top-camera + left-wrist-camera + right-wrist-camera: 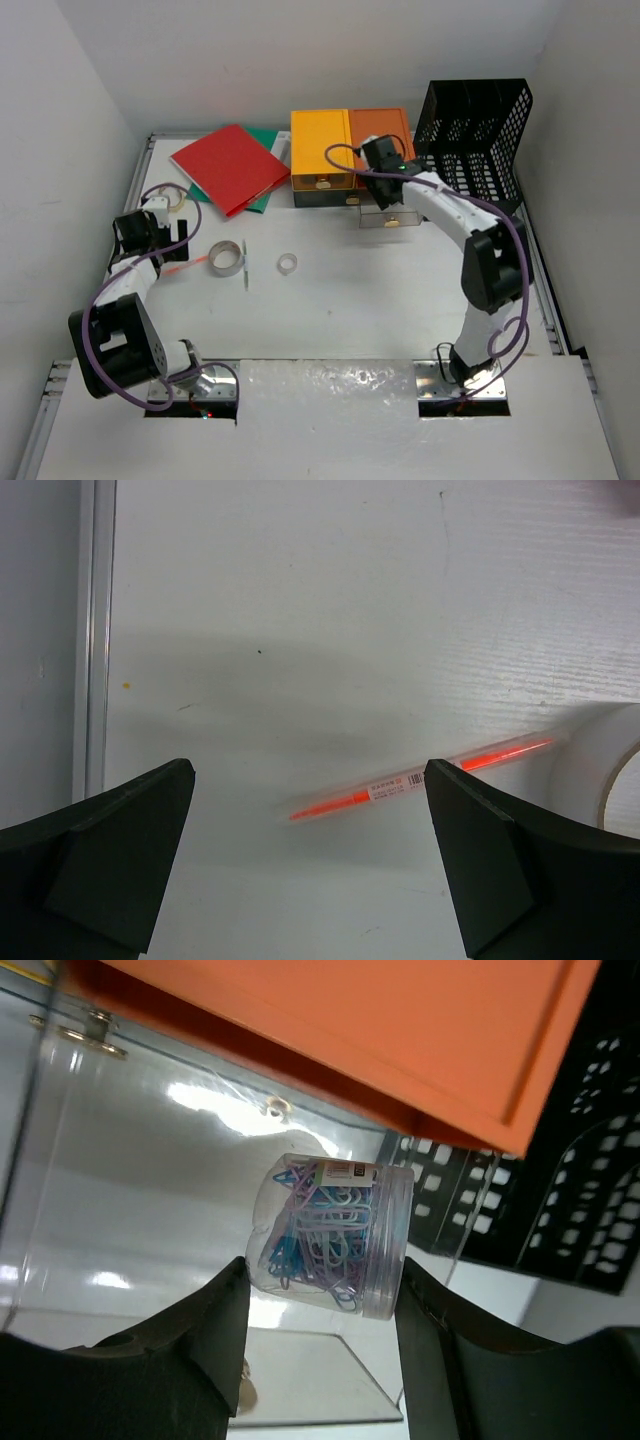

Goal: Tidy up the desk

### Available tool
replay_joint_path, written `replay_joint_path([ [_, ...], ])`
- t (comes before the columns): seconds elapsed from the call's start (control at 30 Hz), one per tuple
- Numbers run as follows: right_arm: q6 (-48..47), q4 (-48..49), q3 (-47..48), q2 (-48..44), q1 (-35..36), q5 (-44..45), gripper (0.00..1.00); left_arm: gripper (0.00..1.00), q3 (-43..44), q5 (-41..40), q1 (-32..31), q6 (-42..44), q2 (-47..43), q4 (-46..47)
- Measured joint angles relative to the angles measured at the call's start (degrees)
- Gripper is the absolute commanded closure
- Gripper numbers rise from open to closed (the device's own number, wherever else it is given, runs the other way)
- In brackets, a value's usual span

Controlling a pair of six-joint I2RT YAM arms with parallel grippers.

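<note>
White all round, under soft, even light.
The back wall (pixel 300 50) is brightest; the left wall (pixel 50 150) and right wall (pixel 595 150) look greyer, all plain.

Two arms, same build. Left arm (pixel 130 284): white link shells, black joint housings, big black block at the shoulder. Right arm (pixel 442 206): same white links, black elbow and wrist blocks. Purple cable (pixel 90 330) runs along the left arm. A second purple cable (pixel 518 262) follows the right arm, with a loop near its base. Each base sits on a shiny metal plate (pixel 440 386) at the near edge. Tiny green light (pixel 400 165) on the right wrist. Left fingers (pixel 110 865) matt black, wedge-shaped, flat inner faces. Right fingers (pixel 170 1355) black too, edges more rounded.
</note>
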Motion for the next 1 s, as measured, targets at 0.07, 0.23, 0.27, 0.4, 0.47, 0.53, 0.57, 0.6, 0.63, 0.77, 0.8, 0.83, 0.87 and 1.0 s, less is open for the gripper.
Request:
replay_joint_path([
  [0.07,-1.7,-0.1,1.5,2.5,1.9,3.8,1.00,0.01,0.0,0.0,0.0,0.0,0.0,0.0],
  [0.23,-5.4,-0.6,4.3,7.9,4.9,14.8,0.85,0.01,0.0,0.0,0.0,0.0,0.0,0.0],
  [0.27,-5.8,-1.0,4.7,8.6,5.2,16.2,0.74,0.01,0.0,0.0,0.0,0.0,0.0,0.0],
  [0.4,-6.3,-2.7,6.4,10.1,5.9,17.8,0.59,0.01,0.0,0.0,0.0,0.0,0.2,0.0],
  [0.47,-6.1,-3.8,6.9,10.1,5.9,17.3,0.56,0.01,0.0,0.0,0.0,0.0,0.3,0.0],
  [0.53,-5.7,-4.9,7.5,10.1,5.9,16.5,0.52,0.01,0.0,0.0,0.0,0.0,0.6,0.0],
  [0.57,-5.4,-5.2,7.8,10.1,5.9,16.0,0.50,0.01,0.0,0.0,0.0,0.0,0.8,0.0],
  [0.6,-5.1,-5.6,8.1,10.1,5.9,15.5,0.45,0.01,0.0,0.0,0.0,0.0,1.0,0.0],
  [0.63,-4.7,-6.1,8.4,10.1,5.9,15.1,0.43,0.01,0.0,0.0,0.0,0.0,1.0,0.0],
  [0.77,-3.5,-7.3,9.8,10.1,5.9,12.0,0.35,0.01,0.0,0.0,0.0,0.0,1.1,0.0],
  [0.8,-3.3,-7.8,10.1,10.1,6.0,11.1,0.38,0.01,0.0,0.0,0.0,0.0,1.1,0.0],
  [0.83,-3.2,-8.1,10.2,10.1,6.1,10.7,0.40,0.01,0.0,0.0,0.0,0.0,1.1,0.0],
  [0.87,-3.0,-8.3,10.3,10.1,6.2,10.2,0.41,0.01,0.0,0.0,0.0,0.0,1.1,0.0],
  [1.0,-2.5,-9.5,10.6,10.2,6.7,9.6,0.35,0.01,0.0,0.0,0.0,0.0,1.1,0.0],
])
